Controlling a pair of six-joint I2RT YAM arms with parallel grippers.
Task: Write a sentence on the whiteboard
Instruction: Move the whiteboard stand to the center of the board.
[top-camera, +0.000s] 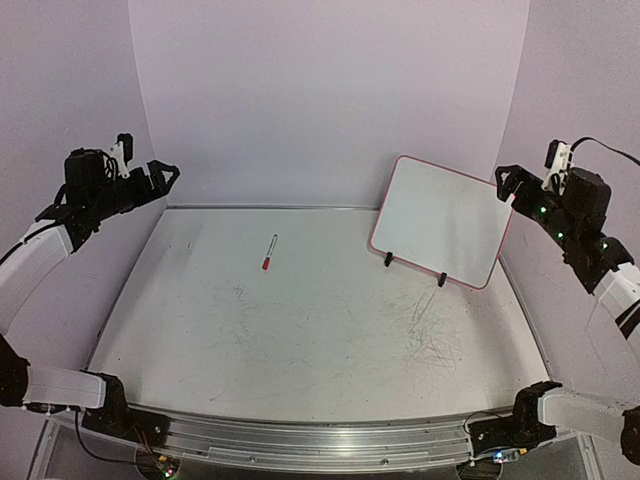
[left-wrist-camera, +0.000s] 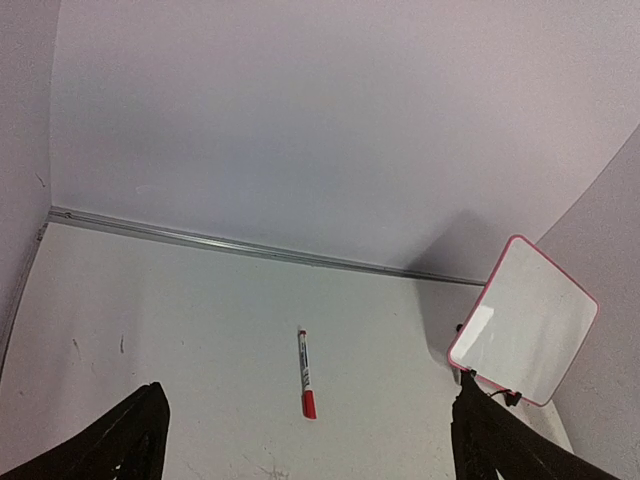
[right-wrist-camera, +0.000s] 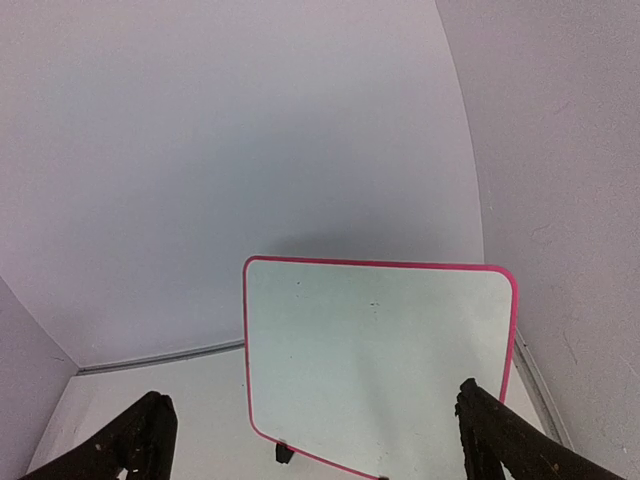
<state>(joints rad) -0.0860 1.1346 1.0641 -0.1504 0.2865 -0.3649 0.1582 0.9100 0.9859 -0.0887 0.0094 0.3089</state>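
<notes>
While it leans back on two black clip feet (top-camera: 388, 260) at the far right of the worktop (top-camera: 300, 340), the whiteboard (top-camera: 440, 222) shows a glossy white face inside its pink-red frame. A marker (top-camera: 270, 252) with a red cap lies flat to its left, well apart. The right fingers (right-wrist-camera: 140, 440) hover near the board's upper right corner, spread wide. The left fingers (left-wrist-camera: 130, 440), raised at the far left, are also spread wide.

The white-and-black left arm (top-camera: 35, 255) is folded up at the left side. Its black two-finger left hand (top-camera: 166, 172) is raised and points inward, with its fingers (left-wrist-camera: 135, 440) spread wide and empty. The right arm (top-camera: 612, 280) mirrors it, and the right hand (top-camera: 503, 182) is likewise parted and holds nothing.
</notes>
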